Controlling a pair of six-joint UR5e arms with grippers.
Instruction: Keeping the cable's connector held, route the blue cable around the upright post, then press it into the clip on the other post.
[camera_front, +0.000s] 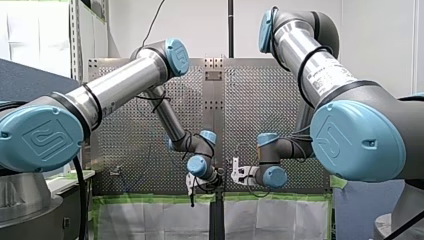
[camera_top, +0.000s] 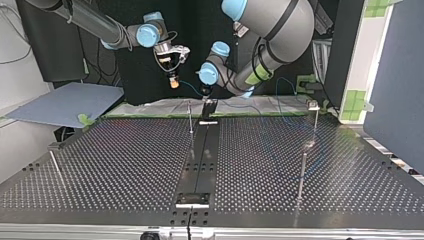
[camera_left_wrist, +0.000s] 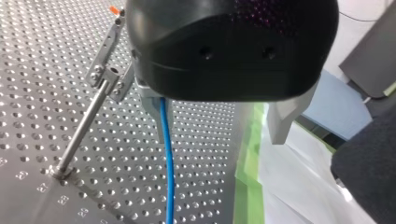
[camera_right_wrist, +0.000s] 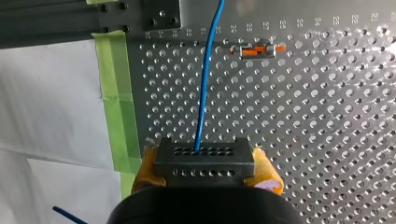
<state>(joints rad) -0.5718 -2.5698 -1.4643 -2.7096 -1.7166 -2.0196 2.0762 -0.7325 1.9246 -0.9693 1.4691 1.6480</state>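
My right gripper (camera_right_wrist: 204, 173), with yellow pads, is shut on the grey connector block (camera_right_wrist: 203, 158). The blue cable (camera_right_wrist: 205, 88) leaves the block and runs ahead over the perforated plate. In the top view my right gripper (camera_top: 173, 80) hangs above the table's far edge. My left gripper (camera_top: 207, 106) is lower, just beside it. In the left wrist view the left gripper (camera_left_wrist: 220, 137) is open, and the blue cable (camera_left_wrist: 168, 163) runs down along one finger (camera_left_wrist: 154, 105). A post with a clip (camera_left_wrist: 106, 77) stands beside that finger. A thin upright post (camera_top: 190, 117) rises near the far middle.
More posts stand on the plate: one with a clip (camera_top: 315, 112) at the top view's far right, one (camera_top: 302, 172) nearer on the right, and one (camera_top: 56, 167) at the left. A dark rail (camera_top: 202, 155) runs down the middle. Green tape (camera_right_wrist: 116, 93) edges the plate.
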